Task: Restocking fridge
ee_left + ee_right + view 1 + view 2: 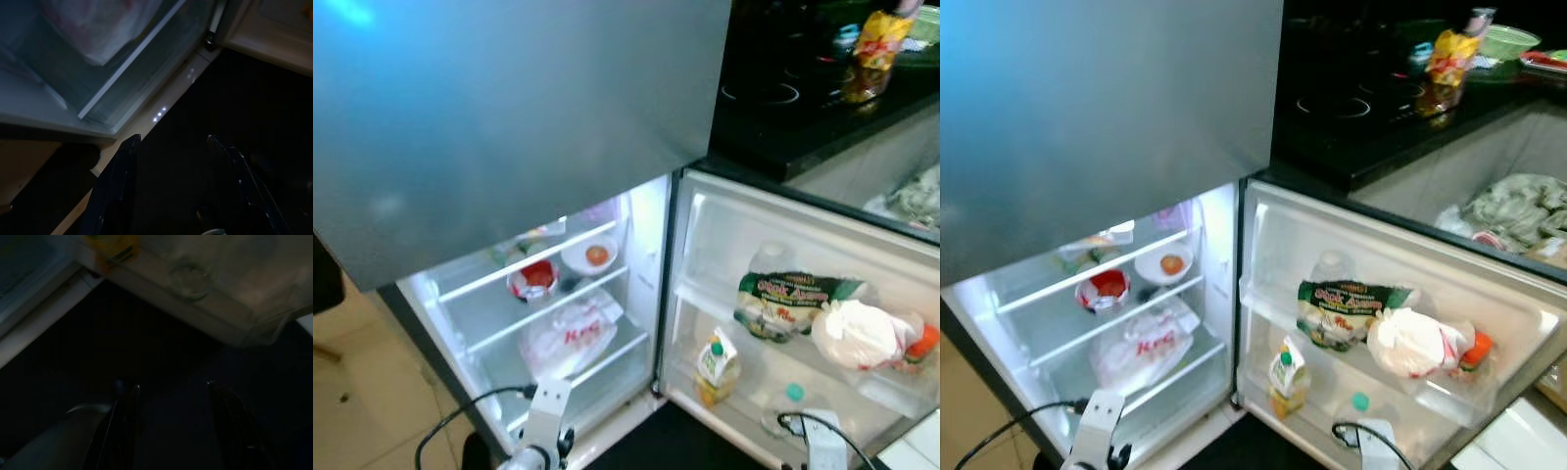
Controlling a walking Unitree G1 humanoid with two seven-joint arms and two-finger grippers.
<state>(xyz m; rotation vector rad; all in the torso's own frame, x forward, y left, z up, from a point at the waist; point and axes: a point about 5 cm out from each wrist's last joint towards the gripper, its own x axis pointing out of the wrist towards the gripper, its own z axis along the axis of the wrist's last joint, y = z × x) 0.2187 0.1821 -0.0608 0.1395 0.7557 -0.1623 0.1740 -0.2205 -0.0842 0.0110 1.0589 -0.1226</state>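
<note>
The fridge's lower compartment stands open and lit, with its door (803, 245) swung to the right. On the glass shelves (548, 294) sit a white KFC bag (570, 335), a bowl (590, 255) holding something orange, and a red-topped cup (534, 279). The door racks carry a green packet (788, 297), a white bag (862, 333), a juice carton (717, 364) and a teal-capped bottle (790, 401). My left gripper (172, 139) hangs open and holds nothing below the fridge's bottom edge. My right gripper (167, 384) is open with nothing in it under the door rack.
The grey upper door (509, 117) is closed above the open compartment. To the right is a black cooktop (773, 93) with a yellow snack bag (876, 49) and a green bowl (1508, 41). Crumpled cloth (1518, 211) lies beyond the door. A dark mat lies on the floor before the fridge.
</note>
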